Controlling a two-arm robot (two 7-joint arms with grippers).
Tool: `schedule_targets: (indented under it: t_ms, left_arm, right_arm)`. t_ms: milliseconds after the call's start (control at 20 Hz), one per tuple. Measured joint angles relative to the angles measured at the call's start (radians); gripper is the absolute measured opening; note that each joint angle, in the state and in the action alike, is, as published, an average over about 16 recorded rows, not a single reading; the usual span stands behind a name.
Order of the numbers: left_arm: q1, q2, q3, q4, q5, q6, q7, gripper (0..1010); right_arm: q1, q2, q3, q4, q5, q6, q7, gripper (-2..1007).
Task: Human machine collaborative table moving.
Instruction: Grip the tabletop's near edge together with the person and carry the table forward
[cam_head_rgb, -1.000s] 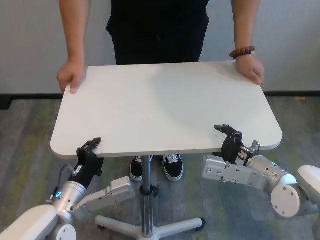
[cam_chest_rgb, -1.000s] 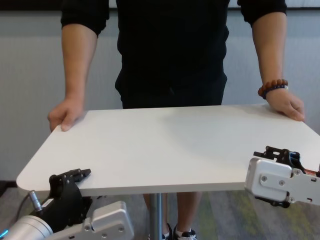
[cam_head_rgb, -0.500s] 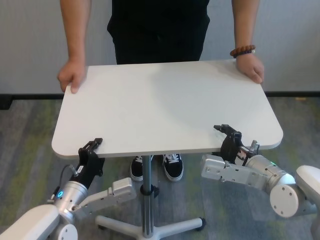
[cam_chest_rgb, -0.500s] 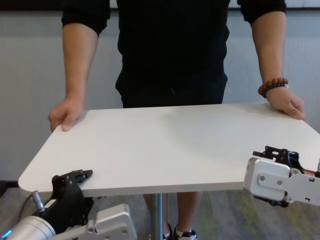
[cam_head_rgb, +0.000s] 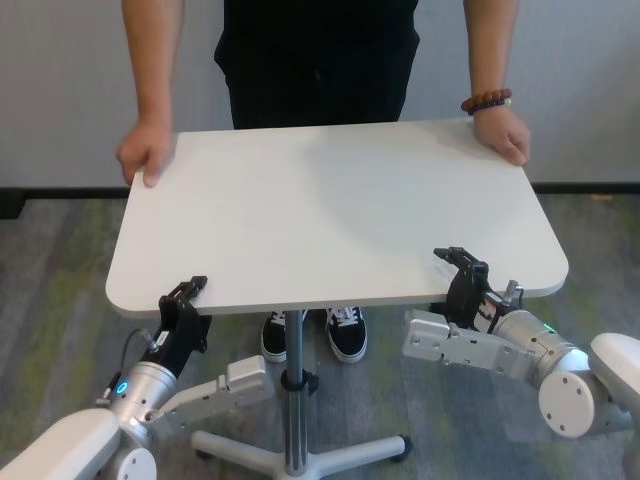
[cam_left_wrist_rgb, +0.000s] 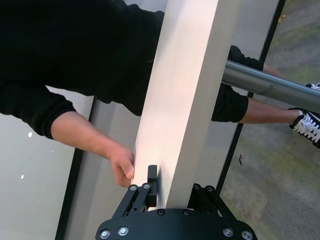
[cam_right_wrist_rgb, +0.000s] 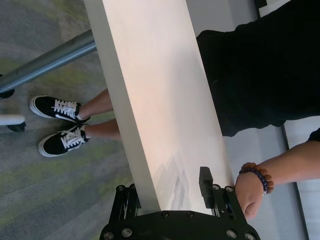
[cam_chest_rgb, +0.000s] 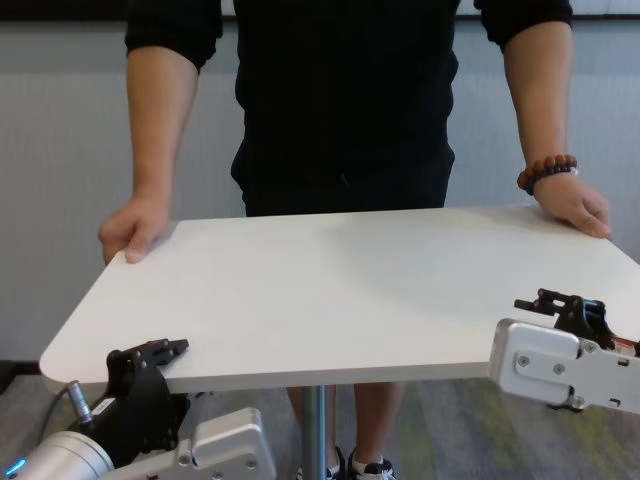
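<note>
Clamping the surface (cam_head_rgb: 330, 215) near edge, the left tool (cam_head_rgb: 181, 303) and right tool (cam_head_rgb: 461, 275) are being kept level and matched to the human (cam_head_rgb: 320, 50), judged essential.

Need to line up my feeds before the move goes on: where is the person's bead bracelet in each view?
Head view: bead bracelet, upper right, above the table far corner.
Chest view, right edge.
Left wrist view: not in it.
Right wrist view, beside the tabletop.
Shared landmark: the table.

Human (cam_head_rgb: 320, 50) head cut off by top edge; table (cam_head_rgb: 330, 210) hides legs.
</note>
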Motion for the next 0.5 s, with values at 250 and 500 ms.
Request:
schedule_targets:
  t_ms: [250,500]
  left_arm:
    - [0.001,0.000,-0.001,-0.001,0.000,0.000,0.001,313]
    - [0.001,0.000,-0.001,-0.001,0.000,0.000,0.002,316]
  right_arm:
    - [0.000,0.000,0.000,0.001,0.002,-0.003,0.004,636]
    - [0.001,0.000,0.000,0.003,0.006,-0.009,0.007,665]
